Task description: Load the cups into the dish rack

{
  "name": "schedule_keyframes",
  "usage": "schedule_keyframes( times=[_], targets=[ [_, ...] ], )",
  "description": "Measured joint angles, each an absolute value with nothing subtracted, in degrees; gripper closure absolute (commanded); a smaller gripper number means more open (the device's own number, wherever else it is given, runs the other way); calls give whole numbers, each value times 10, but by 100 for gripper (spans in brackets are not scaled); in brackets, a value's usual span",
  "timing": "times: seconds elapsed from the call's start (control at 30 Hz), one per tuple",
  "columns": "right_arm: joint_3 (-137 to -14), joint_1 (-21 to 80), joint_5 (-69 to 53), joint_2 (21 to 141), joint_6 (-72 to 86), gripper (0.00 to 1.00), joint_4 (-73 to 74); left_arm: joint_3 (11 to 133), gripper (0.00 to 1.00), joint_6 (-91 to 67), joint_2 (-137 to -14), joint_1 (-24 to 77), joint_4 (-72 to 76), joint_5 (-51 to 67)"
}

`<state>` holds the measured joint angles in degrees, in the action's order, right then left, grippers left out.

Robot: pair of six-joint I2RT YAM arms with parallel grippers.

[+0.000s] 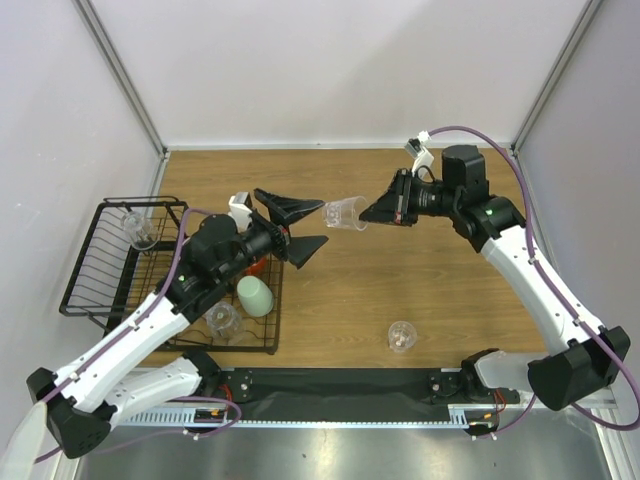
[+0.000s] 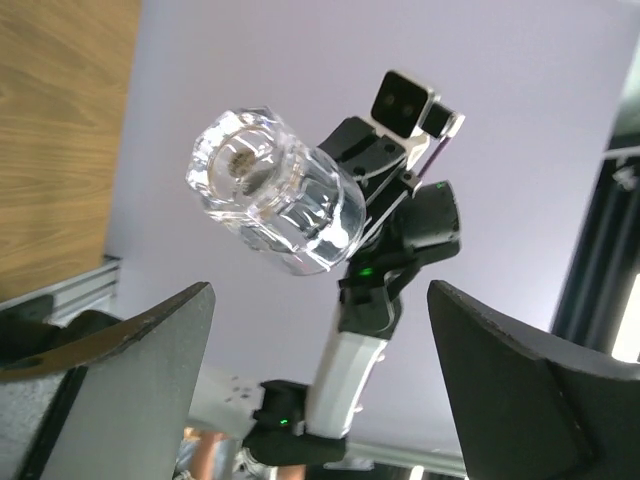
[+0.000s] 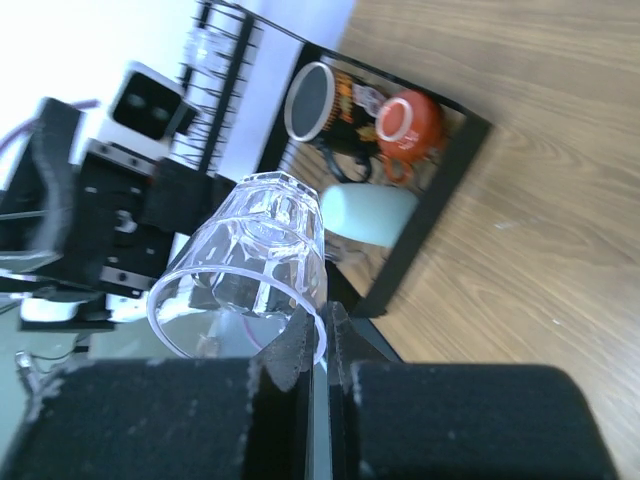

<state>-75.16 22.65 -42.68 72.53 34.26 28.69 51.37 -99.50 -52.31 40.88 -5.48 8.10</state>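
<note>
My right gripper (image 1: 368, 215) is shut on the rim of a clear tumbler (image 1: 345, 213) and holds it on its side in the air above the table's middle. In the right wrist view the fingers (image 3: 300, 345) pinch the tumbler's (image 3: 250, 265) rim. My left gripper (image 1: 305, 226) is open and empty, its jaws spread wide just left of the tumbler, tips toward it (image 2: 275, 190). The black wire dish rack (image 1: 96, 262) holds a mint-green cup (image 1: 255, 295), two clear tumblers (image 1: 223, 320) (image 1: 138, 228), a dark mug (image 3: 315, 105) and an orange-red cup (image 3: 405, 125).
Another clear tumbler (image 1: 401, 336) stands on the wooden table (image 1: 420, 290) near the front, right of the rack. Grey walls close in the table on the far, left and right sides. The left arm lies over the rack's right part.
</note>
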Motion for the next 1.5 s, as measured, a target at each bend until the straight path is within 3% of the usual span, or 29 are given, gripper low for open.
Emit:
schedule_keyframes(
  times=[0.37,0.83,1.2,1.23,1.3,1.33,1.37,1.4,1.47,1.5],
  targets=[
    [-787,256,-448,743,392,100,229,493,12,-1081,-505,423,-32,6],
    [-768,306,-443,742,394,100,192,474,21,-1106,-505,424,0,-3],
    [-765,319,-435,741,387,100,191,466,44,-1100,-489,426,-10,-10],
    [-765,319,-435,741,387,100,191,466,48,-1100,-488,426,-10,-10],
    [-765,320,-435,741,386,100,191,465,66,-1099,-487,426,-11,-11],
    [-765,321,-435,741,386,96,190,465,85,-1099,-487,426,-11,-11],
    [-765,321,-435,741,386,88,191,465,97,-1098,-487,426,-11,-11],
    [-765,321,-435,741,387,68,192,465,100,-1096,-487,426,-11,-11],
    [-764,321,-432,741,386,52,198,465,100,-1093,-487,426,-13,-11],
    [-764,321,-431,741,381,40,201,465,100,-1090,-486,426,-15,-12]
  ],
)
